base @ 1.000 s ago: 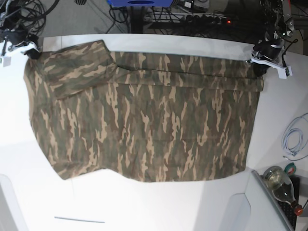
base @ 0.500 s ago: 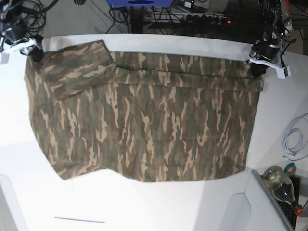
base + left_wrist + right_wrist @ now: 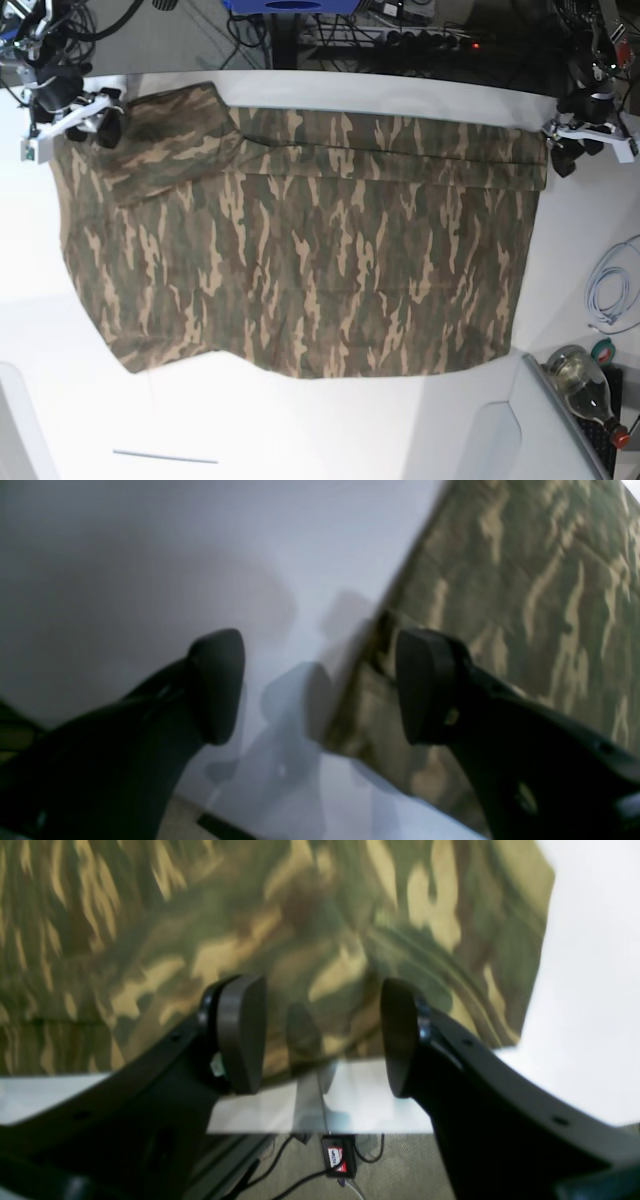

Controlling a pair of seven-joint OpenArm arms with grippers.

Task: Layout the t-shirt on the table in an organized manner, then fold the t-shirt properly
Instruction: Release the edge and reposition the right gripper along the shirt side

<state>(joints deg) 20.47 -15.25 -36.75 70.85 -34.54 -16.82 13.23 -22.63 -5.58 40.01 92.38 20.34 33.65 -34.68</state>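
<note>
**Both claws spread, shirt lying flat**

The t-shirt point(image 3: 300, 250) lies spread across the white surface point(image 3: 330, 420), its camouflage of olive, brown and tan filling most of the middle. Along the far edge a strip of cloth is folded over onto the body, and at the far corner on the base view's left a flap lies doubled across the shirt. The near hem runs roughly straight, with a rounded corner at the near left.

My left claw point(image 3: 320, 685) hangs over the shirt's far corner on the base view's right. Its jaws stand well apart: one finger point(image 3: 217, 685) is over bare surface, the other sits above the cloth's edge, and nothing is between them. The shirt's corner lies just under and beside that second finger; whether it touches I cannot tell.

My right claw point(image 3: 322, 1032) is over the opposite far corner, above the doubled flap. Its jaws are also spread, with only fabric and the surface's edge seen through the gap, and no cloth pinched.

Off to the near right, past the shirt, a coiled white cable point(image 3: 610, 290) rests on the surface, and a glass bottle point(image 3: 585, 385) lies beyond the edge.
</note>
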